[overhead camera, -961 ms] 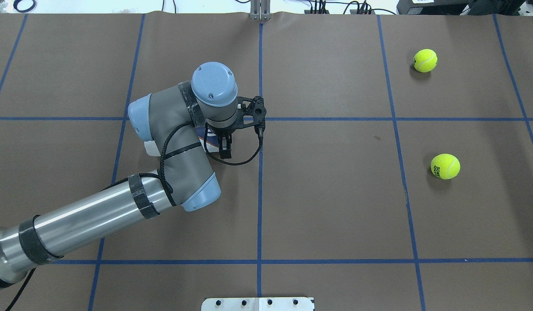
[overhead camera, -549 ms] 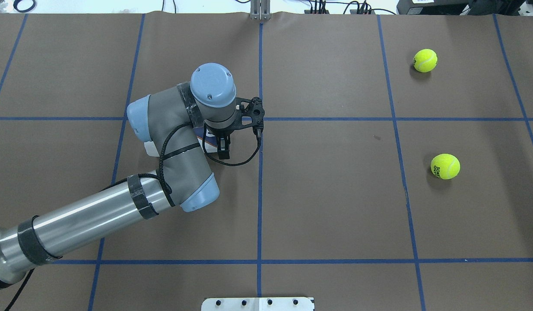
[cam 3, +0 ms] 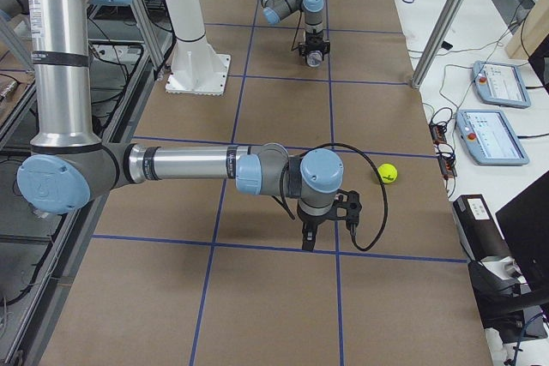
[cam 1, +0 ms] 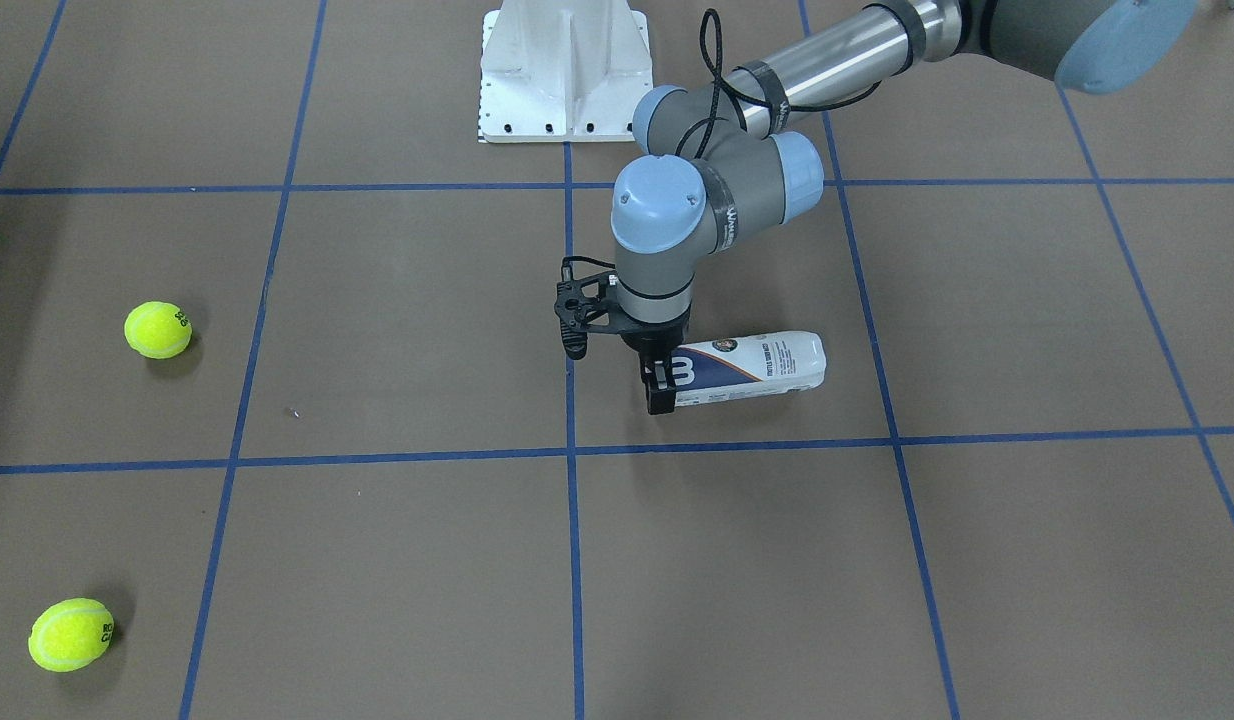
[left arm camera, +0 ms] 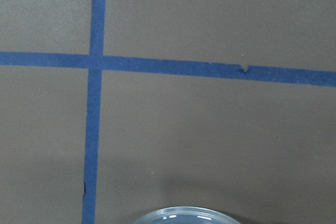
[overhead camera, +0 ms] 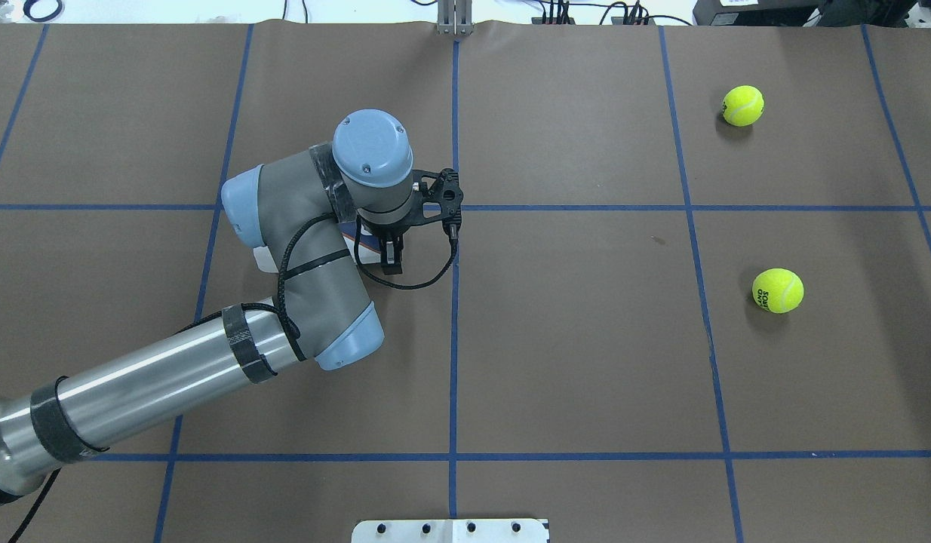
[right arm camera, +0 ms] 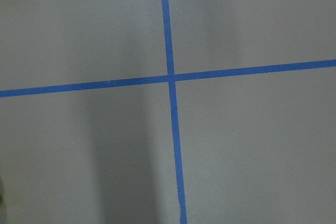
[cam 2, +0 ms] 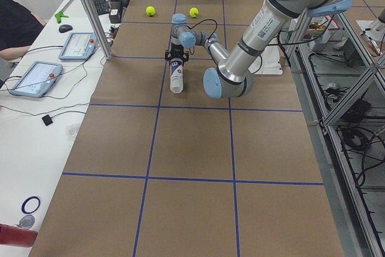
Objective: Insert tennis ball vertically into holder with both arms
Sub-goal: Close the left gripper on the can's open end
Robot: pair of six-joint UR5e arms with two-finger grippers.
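Black jaws on the left gripper (cam 1: 661, 385) have drawn in over the last second and are still closing around the navy end of the can (cam 1: 752, 367), which lies on its side on the brown table (cam 1: 377, 560) near the centre line. By my reckoning, lifting it comes next. The right gripper (cam 3: 307, 242) hangs over bare table; I cannot tell whether it is open or closed. One yellow ball (cam 1: 158, 329) and another (cam 1: 70, 634) wait well apart, untouched.
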